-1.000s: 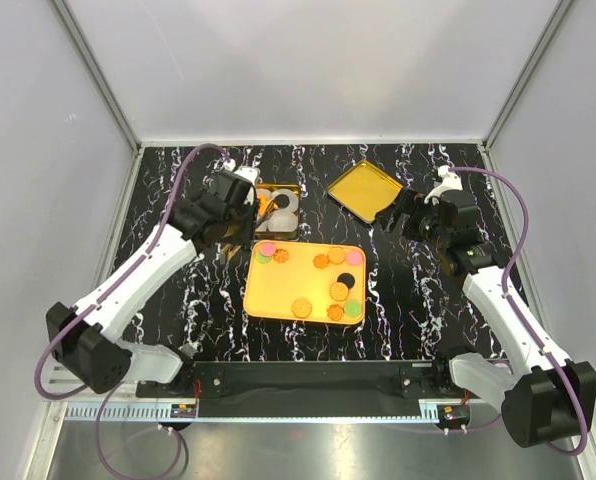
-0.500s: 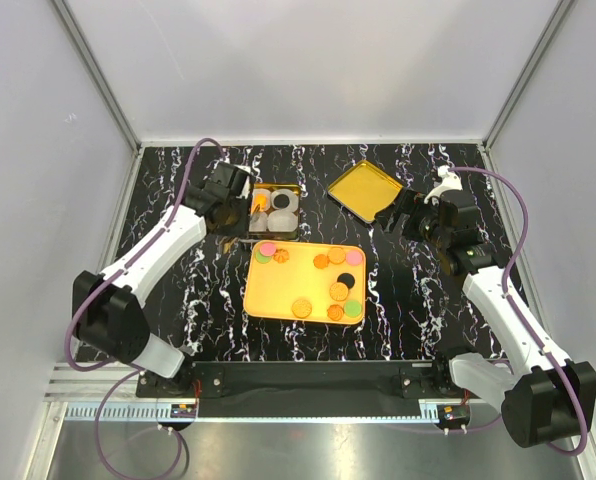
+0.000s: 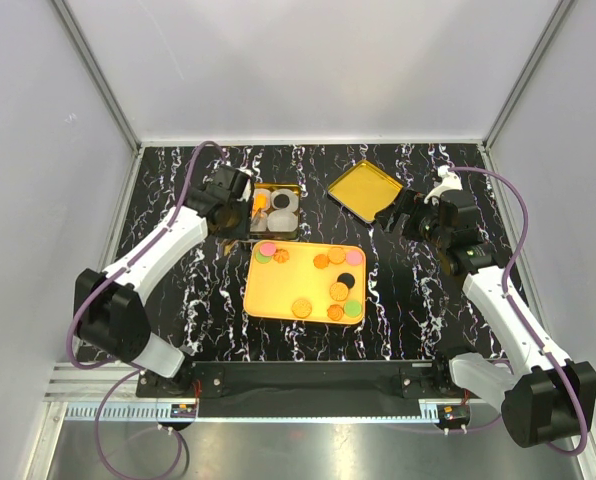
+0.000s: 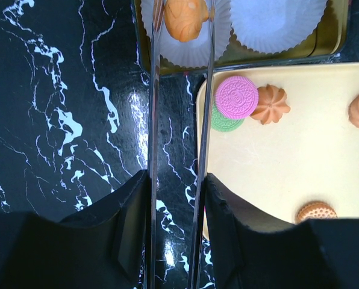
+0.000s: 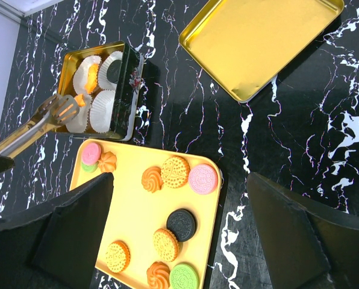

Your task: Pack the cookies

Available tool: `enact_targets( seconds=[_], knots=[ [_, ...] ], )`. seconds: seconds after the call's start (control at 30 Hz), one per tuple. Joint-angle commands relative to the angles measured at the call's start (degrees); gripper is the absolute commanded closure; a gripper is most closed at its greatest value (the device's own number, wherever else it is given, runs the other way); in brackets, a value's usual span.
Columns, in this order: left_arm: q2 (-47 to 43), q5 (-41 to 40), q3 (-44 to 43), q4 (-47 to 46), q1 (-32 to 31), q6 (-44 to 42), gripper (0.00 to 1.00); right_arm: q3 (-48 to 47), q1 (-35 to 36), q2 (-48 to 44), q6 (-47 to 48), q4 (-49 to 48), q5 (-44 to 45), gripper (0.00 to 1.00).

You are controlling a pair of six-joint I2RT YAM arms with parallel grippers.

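My left gripper (image 4: 178, 180) is shut on metal tongs (image 4: 153, 120). The tong tips hold an orange cookie (image 4: 185, 18) over the near-left white paper cup (image 4: 194, 51) in the gold tin (image 3: 276, 212). The far cups hold an orange cookie (image 5: 90, 75) and a black cookie (image 5: 114, 71). Several cookies lie on the yellow tray (image 3: 278, 295): pink (image 5: 202, 179), black (image 5: 181, 224), green (image 5: 184, 278) and orange ones. My right gripper (image 5: 179, 180) is open and empty, hovering right of the tray (image 3: 398, 215).
The tin's gold lid (image 3: 364, 190) lies open side up at the back right, also in the right wrist view (image 5: 261, 42). A second cup (image 4: 276, 24) beside the held cookie is empty. The table top is black marble with white walls around.
My left arm has pulled back to the left, its elbow swinging inward, with the tong tips staying over the tin's left cups. The right arm has not moved.
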State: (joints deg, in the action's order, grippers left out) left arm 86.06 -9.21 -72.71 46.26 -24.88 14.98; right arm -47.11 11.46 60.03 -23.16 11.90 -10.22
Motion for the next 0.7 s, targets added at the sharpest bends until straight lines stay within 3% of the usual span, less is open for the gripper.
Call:
enact_targets(
  seconds=[0.0, 0.2, 0.27, 0.67],
  knots=[
    [-1.8, 0.7, 0.6, -2.5, 0.3, -0.5, 0.57, -0.3, 0.0, -0.5, 0.6, -1.1, -0.9, 0.00],
    [-3.3, 1.0, 0.7, -2.0, 0.3, -0.5, 0.56, -0.3, 0.0, -0.6, 0.6, -1.1, -0.9, 0.00],
    [-3.6, 1.1, 0.9, -1.8, 0.3, -0.4, 0.51, -0.3, -0.1, -0.6, 0.6, -1.1, -0.9, 0.00],
    [-7.1, 3.1, 0.3, -0.6, -0.1, -0.4, 0.52, -0.3, 0.0, -0.6, 0.7, -1.1, -0.8, 0.00]
  ],
)
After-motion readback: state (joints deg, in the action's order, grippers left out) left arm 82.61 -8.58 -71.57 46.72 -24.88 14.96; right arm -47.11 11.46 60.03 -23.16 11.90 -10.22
